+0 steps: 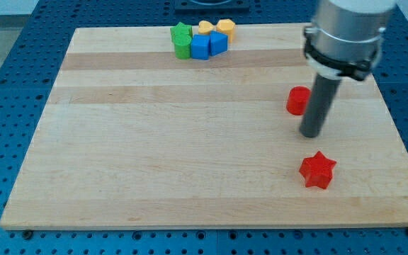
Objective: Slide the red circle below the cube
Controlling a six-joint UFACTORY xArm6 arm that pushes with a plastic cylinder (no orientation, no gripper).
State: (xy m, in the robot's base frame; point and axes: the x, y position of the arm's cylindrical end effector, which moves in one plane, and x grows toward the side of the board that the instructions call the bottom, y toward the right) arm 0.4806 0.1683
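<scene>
Red circle (297, 100) flat, view's right (rod partly hides it); blue cube (200, 47) top.

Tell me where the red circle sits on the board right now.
The red circle sits at the view's right, mid-height on the wooden board, just left of my tip and above the red star.

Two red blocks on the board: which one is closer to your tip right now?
The red circle, just to the view's left of my tip and partly hidden by the rod. The red star lies apart, toward the view's bottom.
</scene>
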